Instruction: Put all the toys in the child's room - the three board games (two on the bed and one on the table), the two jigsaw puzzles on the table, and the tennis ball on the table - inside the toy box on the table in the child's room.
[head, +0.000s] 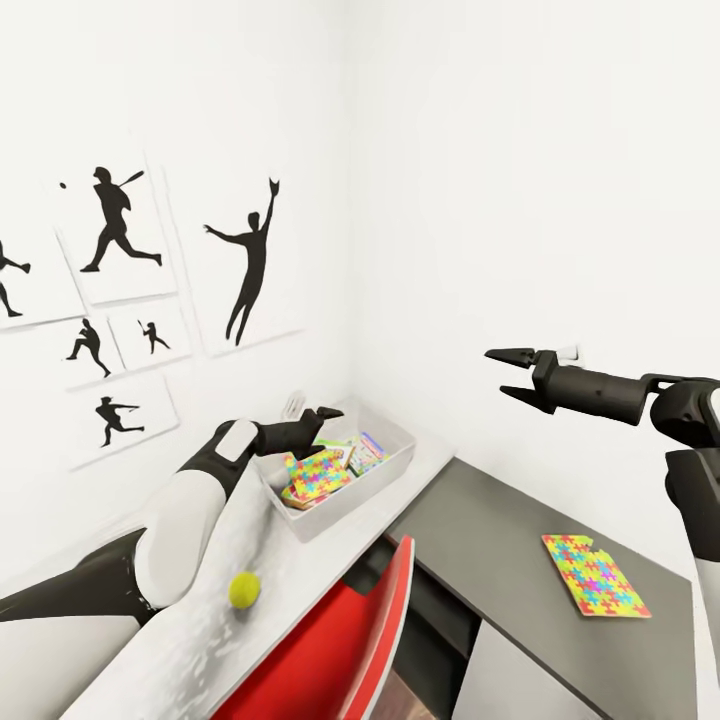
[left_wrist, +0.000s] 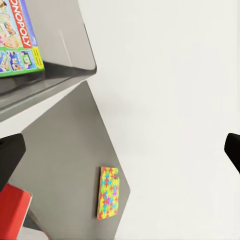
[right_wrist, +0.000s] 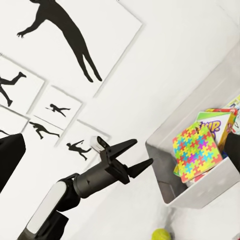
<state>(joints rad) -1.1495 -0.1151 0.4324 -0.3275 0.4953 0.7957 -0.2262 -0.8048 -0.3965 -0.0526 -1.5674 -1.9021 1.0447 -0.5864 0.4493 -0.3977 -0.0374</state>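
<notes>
The grey toy box (head: 392, 472) stands on the white table by the wall and holds a colourful jigsaw puzzle (head: 315, 475) and board games (head: 362, 452); a Monopoly box (left_wrist: 17, 37) lies among them. My left gripper (head: 327, 420) hovers open and empty over the box's far rim, and its spread fingers (right_wrist: 122, 147) are plain in the right wrist view. A yellow-green tennis ball (head: 244, 589) lies on the white table beside my left forearm. The second jigsaw puzzle (head: 595, 574) lies flat on the dark grey table. My right gripper (head: 496, 372) hangs open in the air above that table.
A red chair (head: 350, 640) is pushed in at the corner where the white table (head: 200, 650) meets the dark grey table (head: 500, 540). Posters of black sports silhouettes (head: 250, 260) cover the left wall. White walls close the corner behind the box.
</notes>
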